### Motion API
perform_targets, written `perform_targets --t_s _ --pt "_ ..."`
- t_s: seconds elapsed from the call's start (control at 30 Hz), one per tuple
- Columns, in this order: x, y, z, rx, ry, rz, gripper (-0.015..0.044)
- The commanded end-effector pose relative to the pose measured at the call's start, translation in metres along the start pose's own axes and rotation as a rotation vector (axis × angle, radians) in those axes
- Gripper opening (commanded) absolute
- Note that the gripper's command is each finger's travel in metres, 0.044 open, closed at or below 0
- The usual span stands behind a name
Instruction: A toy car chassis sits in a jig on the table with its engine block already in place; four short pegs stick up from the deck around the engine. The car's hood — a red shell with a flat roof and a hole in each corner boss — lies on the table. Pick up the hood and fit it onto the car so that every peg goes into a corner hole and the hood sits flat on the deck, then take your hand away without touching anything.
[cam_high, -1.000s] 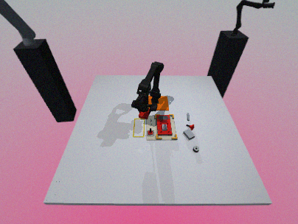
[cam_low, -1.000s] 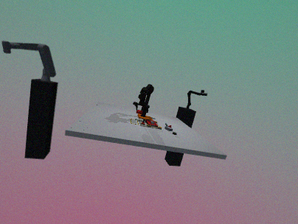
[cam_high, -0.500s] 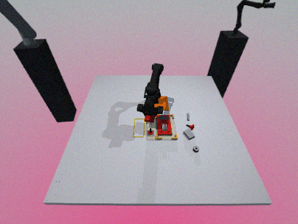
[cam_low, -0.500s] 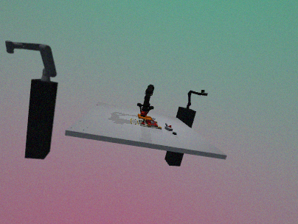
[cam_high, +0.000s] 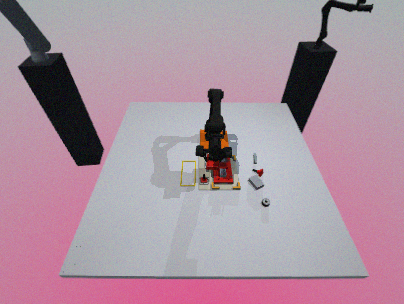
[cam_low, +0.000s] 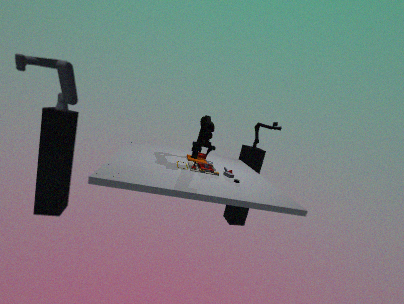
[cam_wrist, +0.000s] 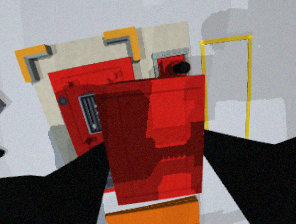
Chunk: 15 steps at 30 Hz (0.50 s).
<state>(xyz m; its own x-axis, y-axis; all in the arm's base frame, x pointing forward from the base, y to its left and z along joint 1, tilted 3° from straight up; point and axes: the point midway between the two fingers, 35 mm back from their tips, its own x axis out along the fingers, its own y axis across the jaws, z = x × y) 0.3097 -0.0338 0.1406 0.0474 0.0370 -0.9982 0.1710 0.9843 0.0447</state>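
In the top view, no lettering can be made out. Two dark pedestals (cam_high: 62, 107) (cam_low: 56, 160) stand beyond the table (cam_high: 215, 240) (cam_low: 175, 187), each carrying an arm. Four small loose items lie to one side of the jig (cam_high: 205, 186) (cam_wrist: 172, 37): a pale cylinder (cam_high: 255, 158), a red piece (cam_high: 259, 172), a grey block (cam_high: 256, 182) and a round wheel-like part (cam_high: 266, 202). One yellow outline (cam_high: 181, 173) (cam_wrist: 249, 90) is on the other side.

The exterior view shows the gripper low above the orange plate (cam_low: 196, 158) (cam_wrist: 155, 212); its fingers are too small to read.

In the wrist view, the gripper (cam_wrist: 153, 139) holds the red hood (cam_wrist: 155, 140) between widely parted fingers, its roof toward the camera, partly covering the red chassis (cam_wrist: 67, 85). Two orange corner brackets (cam_wrist: 25, 65) show, plus one black-knobbed red switch (cam_wrist: 167, 67).
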Motion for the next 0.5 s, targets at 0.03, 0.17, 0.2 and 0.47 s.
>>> perform_targets --t_s 0.03,0.17,0.2,0.47 --pt "0.000 0.021 0.006 -0.025 0.000 0.008 0.0000" --pt "0.000 0.038 0.010 -0.047 0.000 0.012 0.0000" --pt "0.000 0.042 0.010 -0.052 0.000 0.013 0.0000" --pt "0.000 0.061 0.009 -0.077 0.001 0.018 0.0000"
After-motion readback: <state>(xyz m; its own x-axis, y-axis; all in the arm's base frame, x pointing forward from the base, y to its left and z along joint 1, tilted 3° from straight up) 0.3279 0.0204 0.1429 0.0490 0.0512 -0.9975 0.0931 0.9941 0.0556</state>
